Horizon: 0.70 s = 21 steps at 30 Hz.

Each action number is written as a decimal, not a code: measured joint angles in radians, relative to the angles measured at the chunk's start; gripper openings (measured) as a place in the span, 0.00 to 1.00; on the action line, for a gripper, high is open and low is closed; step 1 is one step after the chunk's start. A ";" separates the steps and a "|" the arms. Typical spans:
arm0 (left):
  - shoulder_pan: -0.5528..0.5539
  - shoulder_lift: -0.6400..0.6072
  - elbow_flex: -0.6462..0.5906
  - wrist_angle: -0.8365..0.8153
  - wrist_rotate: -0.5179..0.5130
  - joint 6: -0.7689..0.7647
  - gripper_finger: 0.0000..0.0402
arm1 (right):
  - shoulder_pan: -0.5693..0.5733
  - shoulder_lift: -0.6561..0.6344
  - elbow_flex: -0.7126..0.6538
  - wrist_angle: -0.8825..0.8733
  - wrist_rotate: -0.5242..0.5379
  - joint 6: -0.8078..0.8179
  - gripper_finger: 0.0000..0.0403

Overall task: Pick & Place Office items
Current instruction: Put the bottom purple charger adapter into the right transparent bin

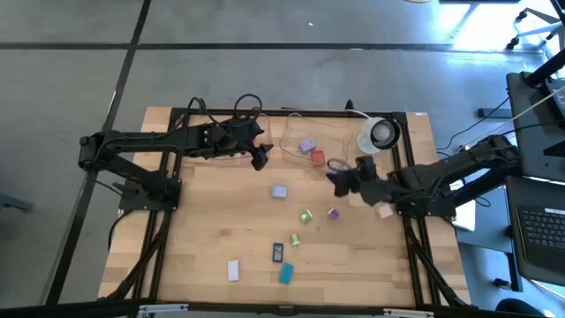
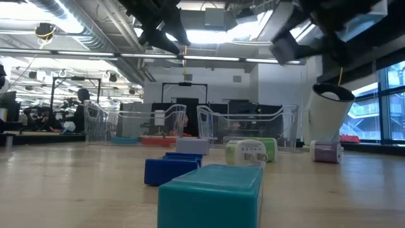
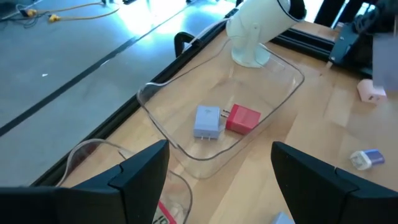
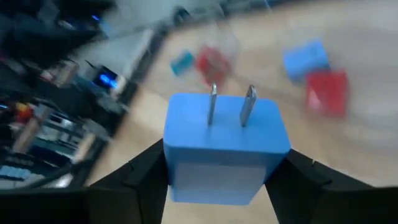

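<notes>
My right gripper (image 4: 227, 186) is shut on a blue plug-shaped block (image 4: 227, 146); in the high view it (image 1: 338, 181) hovers above the table beside the clear tray (image 1: 289, 134). My left gripper (image 3: 217, 174) is open and high beside that tray (image 3: 152, 93), where a lilac block (image 3: 207, 121) and a red block (image 3: 243, 118) lie flat on the floor. Loose on the wood lie a lilac block (image 1: 279, 191), green (image 1: 305, 215), purple (image 1: 333, 213), dark blue (image 1: 277, 252), teal (image 1: 286, 274), white (image 1: 233, 269) and pink (image 1: 384, 210) pieces. My right gripper pinches the blue block by its two opposite side faces (image 4: 174, 168), one finger (image 4: 140, 177) on each side. The block's two metal prongs (image 4: 230, 106) point up in the right wrist view. The block is lifted clear of the table.
A white lamp stands at the far right by the tray. A second clear tray (image 3: 93, 155) sits beside the first near the far edge. The low view shows the teal block (image 2: 212, 193) and dark blue block (image 2: 171, 170) close to the near edge.
</notes>
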 joint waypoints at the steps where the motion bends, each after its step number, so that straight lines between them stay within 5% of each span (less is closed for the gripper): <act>1: 0.000 0.000 0.000 0.000 0.001 0.000 0.69 | -0.024 -0.005 0.000 0.039 -0.003 -0.059 0.54; 10: 0.000 0.000 0.000 0.003 -0.004 -0.016 0.69 | -0.210 -0.006 0.000 0.390 -0.190 -0.438 0.56; 21: 0.000 0.000 0.000 0.003 -0.004 -0.016 0.69 | -0.404 -0.006 0.000 0.607 -0.515 -0.597 0.56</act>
